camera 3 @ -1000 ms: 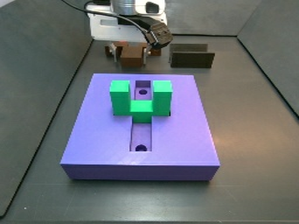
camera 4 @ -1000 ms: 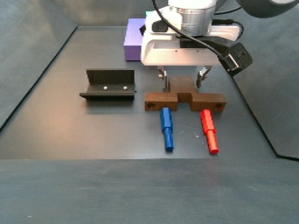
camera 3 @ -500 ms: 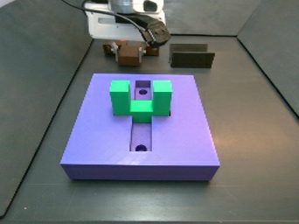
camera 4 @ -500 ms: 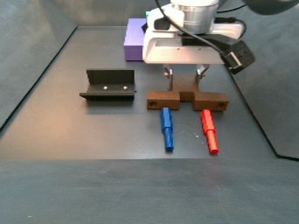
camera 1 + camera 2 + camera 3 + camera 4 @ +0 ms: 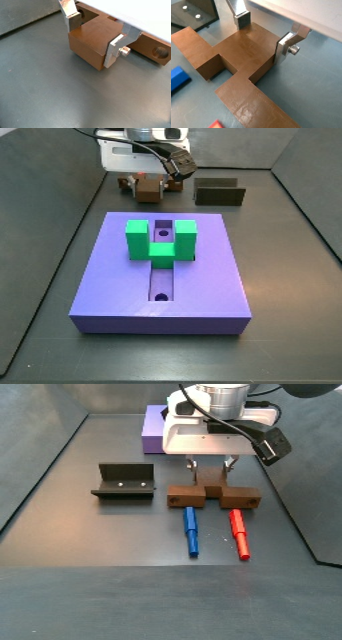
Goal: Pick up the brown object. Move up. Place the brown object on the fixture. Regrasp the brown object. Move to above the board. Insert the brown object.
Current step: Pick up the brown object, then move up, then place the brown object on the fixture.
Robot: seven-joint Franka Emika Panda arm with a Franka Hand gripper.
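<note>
The brown object (image 5: 211,493) is a reddish-brown bar with a wider middle block, also seen at the far end of the floor in a side view (image 5: 147,188). My gripper (image 5: 210,476) comes straight down on it and is shut on its middle block (image 5: 93,44). One finger (image 5: 72,19) is against one side and the other finger (image 5: 116,48) against the opposite side, as both wrist views show (image 5: 244,50). The dark fixture (image 5: 123,481) stands apart, to one side of the piece. The purple board (image 5: 201,288) with its green block (image 5: 162,240) lies nearer the camera.
A blue peg (image 5: 191,530) and a red peg (image 5: 239,532) lie on the floor just in front of the brown object. Dark walls bound the floor on all sides. The fixture (image 5: 221,193) sits away from the back wall.
The gripper has closed on the brown object, which still rests on the floor. Nothing else has shifted.
</note>
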